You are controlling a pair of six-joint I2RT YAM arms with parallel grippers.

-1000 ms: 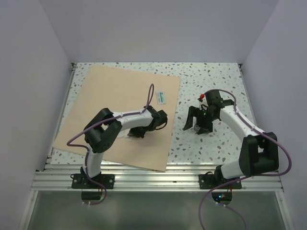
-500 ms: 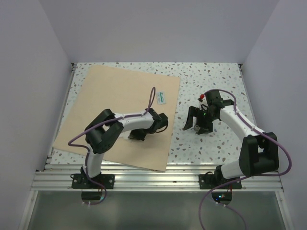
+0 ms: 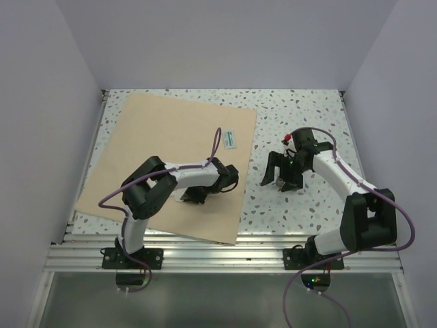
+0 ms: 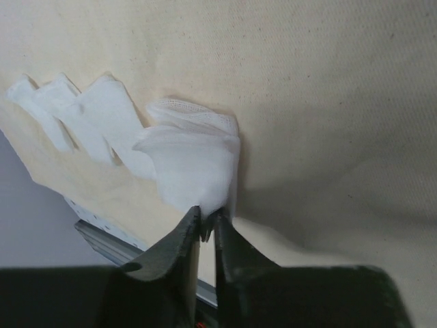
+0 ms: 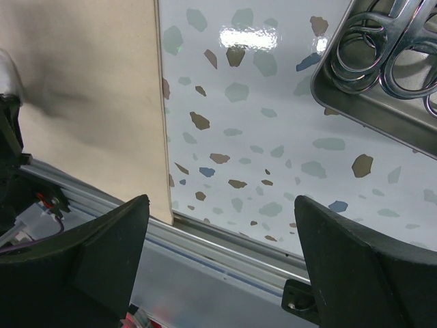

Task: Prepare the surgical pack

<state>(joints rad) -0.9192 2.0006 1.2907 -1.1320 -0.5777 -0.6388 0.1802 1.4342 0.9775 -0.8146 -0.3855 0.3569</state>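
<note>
A white desk (image 3: 300, 109) speckled with grey and brown chips sits boxed in by plain pale lavender walls: a back wall (image 3: 225, 41), a left wall (image 3: 34, 137) and a right wall (image 3: 403, 102). Silver aluminium rails (image 3: 225, 258) run along its near edge, with a dark panel (image 3: 225, 301) below them. A bright glare (image 5: 249, 37) of overhead light shines on the glossy desktop.

wrap sheet (image 4: 328, 82): tan cloth, fine weave, matt
gauze (image 4: 194, 164): white open-mesh fabric, thin, soft, matt
tray (image 5: 369, 113): steel, smooth, reflective
scissor handles (image 5: 380, 61): polished steel, glossy
tabletop (image 5: 259, 137): smooth, glossy, speckled
edge rail (image 5: 225, 256): bare metal, satin
</note>
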